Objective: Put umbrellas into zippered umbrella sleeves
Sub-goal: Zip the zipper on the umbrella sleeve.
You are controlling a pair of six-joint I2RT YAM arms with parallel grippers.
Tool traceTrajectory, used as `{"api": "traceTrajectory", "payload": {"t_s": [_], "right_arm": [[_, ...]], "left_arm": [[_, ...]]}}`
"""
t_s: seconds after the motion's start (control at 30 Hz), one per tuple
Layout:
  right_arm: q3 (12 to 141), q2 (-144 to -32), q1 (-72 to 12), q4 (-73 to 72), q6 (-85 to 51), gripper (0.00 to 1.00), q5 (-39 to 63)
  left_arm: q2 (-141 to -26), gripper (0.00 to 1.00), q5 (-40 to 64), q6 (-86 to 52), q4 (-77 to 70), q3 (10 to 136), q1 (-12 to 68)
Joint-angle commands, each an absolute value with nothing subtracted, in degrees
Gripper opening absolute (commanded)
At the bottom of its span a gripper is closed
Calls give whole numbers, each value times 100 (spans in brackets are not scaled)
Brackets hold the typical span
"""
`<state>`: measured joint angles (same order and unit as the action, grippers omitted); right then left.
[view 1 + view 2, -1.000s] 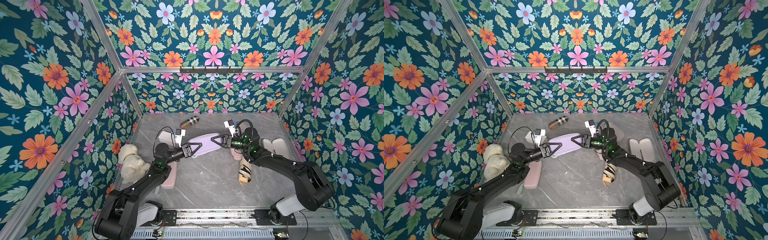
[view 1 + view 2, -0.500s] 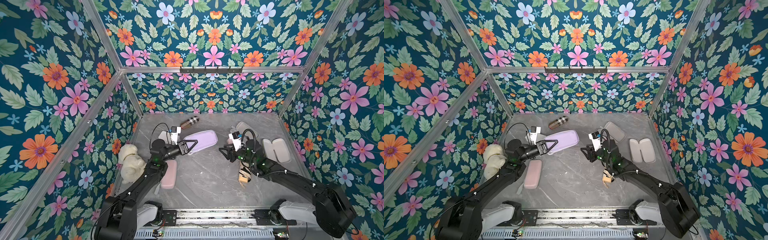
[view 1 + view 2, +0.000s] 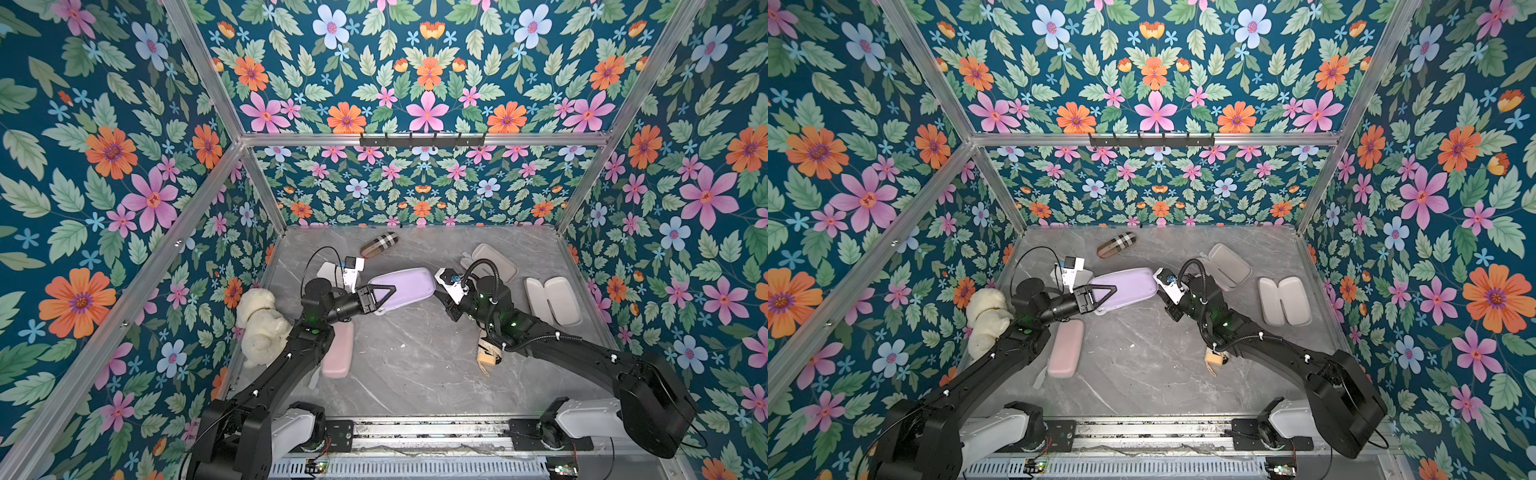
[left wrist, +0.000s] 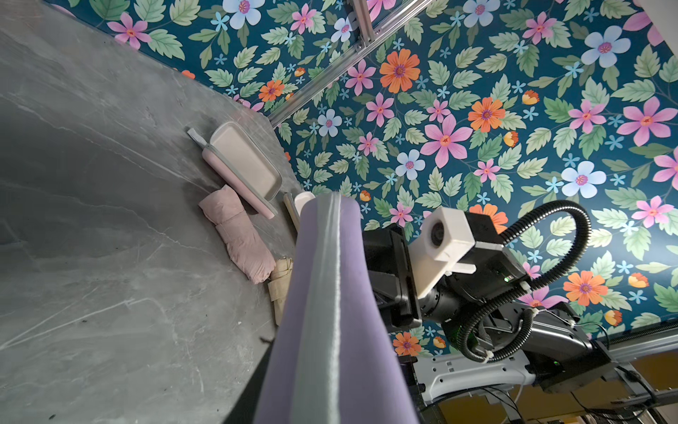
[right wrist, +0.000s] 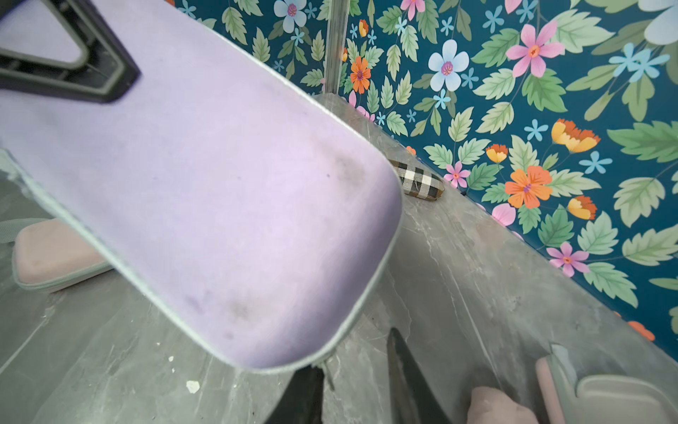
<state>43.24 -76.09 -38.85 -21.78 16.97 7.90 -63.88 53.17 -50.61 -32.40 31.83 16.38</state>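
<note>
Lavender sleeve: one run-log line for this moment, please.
lavender sleeve: closed, raised | left end effector: shut on lavender sleeve | right end effector: open, at sleeve's free end

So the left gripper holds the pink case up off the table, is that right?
No. It is the lavender case that the left gripper holds up off the table, as both top views show. The pink case lies flat.

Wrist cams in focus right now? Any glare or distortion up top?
Right wrist: lavender sleeve fills about a third of the frame, close and soft; wall sharper. Left wrist: same sleeve soft up close, pink umbrella crisp. Both top views: even light, no harsh glare, faint shadows on the table, posts splayed by wide-angle.
</note>
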Motion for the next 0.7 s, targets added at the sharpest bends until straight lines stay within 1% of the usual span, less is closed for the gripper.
{"api": "traceTrajectory", "payload": {"t_s": [0.0, 0.27, 0.4, 0.53, 0.6, 0.67], "right_arm": [[4377, -7592, -3960, -2423, 2185, 23, 879], [4356, -7535, -4059, -2320, 2607, 13, 836], [4492, -7568, -4033, -2192, 2667, 0, 755], [4667, -7696, -3731, -2179, 2672, 0, 694], [4792, -7794, -3559, -2259, 2750, 0, 711], [4970, -7913, -3496, -2319, 2882, 0, 719]], "left_arm": [[-6373, 9, 5521, -4779, -3127, 3243, 1652], [-6378, 8, 5607, -4471, -2669, 3361, 1642], [-6393, 7, 5630, -4149, -2124, 3450, 1643], [-6437, 4, 5685, -3697, -1299, 3577, 1643], [-6470, 1, 5740, -3590, -1065, 3571, 1652], [-6506, 0, 5790, -3542, -968, 3550, 1662]]}}
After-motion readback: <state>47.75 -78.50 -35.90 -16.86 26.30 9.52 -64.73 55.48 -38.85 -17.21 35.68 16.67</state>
